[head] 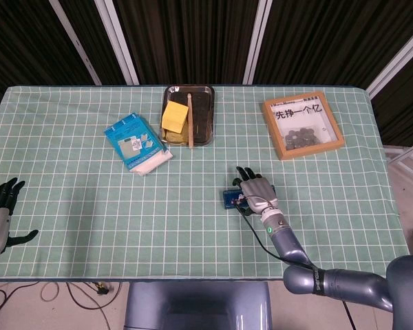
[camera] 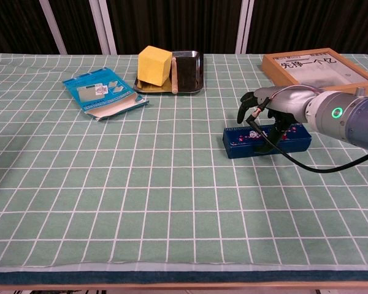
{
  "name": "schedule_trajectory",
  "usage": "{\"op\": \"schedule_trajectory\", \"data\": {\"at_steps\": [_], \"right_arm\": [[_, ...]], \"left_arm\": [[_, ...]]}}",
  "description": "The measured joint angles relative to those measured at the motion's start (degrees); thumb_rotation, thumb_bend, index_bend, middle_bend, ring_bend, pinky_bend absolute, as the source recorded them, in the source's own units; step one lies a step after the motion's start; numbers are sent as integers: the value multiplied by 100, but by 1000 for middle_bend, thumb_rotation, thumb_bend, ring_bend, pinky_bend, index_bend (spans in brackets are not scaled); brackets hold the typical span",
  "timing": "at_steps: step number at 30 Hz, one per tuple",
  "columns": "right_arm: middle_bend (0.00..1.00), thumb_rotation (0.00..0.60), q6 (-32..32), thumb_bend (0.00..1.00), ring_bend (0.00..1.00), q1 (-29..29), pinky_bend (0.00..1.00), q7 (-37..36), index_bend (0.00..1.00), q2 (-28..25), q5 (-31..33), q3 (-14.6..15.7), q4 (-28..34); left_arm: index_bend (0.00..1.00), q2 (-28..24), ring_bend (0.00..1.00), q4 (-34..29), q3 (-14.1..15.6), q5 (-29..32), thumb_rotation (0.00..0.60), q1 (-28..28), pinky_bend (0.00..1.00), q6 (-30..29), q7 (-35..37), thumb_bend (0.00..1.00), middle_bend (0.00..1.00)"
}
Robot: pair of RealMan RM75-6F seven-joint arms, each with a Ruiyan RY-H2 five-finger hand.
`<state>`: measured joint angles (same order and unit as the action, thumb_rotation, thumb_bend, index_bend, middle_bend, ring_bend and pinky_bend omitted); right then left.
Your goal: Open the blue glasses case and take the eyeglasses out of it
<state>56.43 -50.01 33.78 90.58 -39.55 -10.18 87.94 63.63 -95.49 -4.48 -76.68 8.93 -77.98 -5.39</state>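
One case (camera: 267, 141), two hands (head: 256, 192)

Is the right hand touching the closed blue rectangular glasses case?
Cannot tell. In the chest view the right hand arches over the blue glasses case, fingers overlapping its top edge; neither view shows contact or gap plainly.

R hand (camera: 267, 109) fingers curled; L hand (head: 0, 213) spread

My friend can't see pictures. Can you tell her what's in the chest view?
The robot's right hand rests over a closed blue glasses case on a green checked tablecloth. Behind are a metal tray with a yellow block, a blue packet, and a wooden frame.
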Motion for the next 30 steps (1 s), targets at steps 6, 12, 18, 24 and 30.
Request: {"op": "schedule_trajectory", "data": {"at_steps": [6,12,18,24,30], "right_arm": [[25,600,167,305,0,-77,228,316,288,91,361,-37,90],[25,600,260,349,0,-186,228,589,287,130,644,-57,183],[25,600,350,409,0,-239,227,676,287,186,750,-86,206],[19,600,402,409,0,-252,228,730,279,207,833,-85,228],[17,600,435,409,0,-249,228,765,269,199,930,-72,289]], "left_arm": [[0,-13,0,-5,-2,4,600,4,0,12,34,45,0],[0,-17,0,-10,-3,7,600,8,0,19,50,45,0],[0,-22,0,-10,-6,7,600,10,0,18,65,45,0],[0,-25,0,-5,-6,8,600,12,0,23,79,45,0],[0,-28,0,-9,-4,9,600,12,0,24,83,45,0]]}}
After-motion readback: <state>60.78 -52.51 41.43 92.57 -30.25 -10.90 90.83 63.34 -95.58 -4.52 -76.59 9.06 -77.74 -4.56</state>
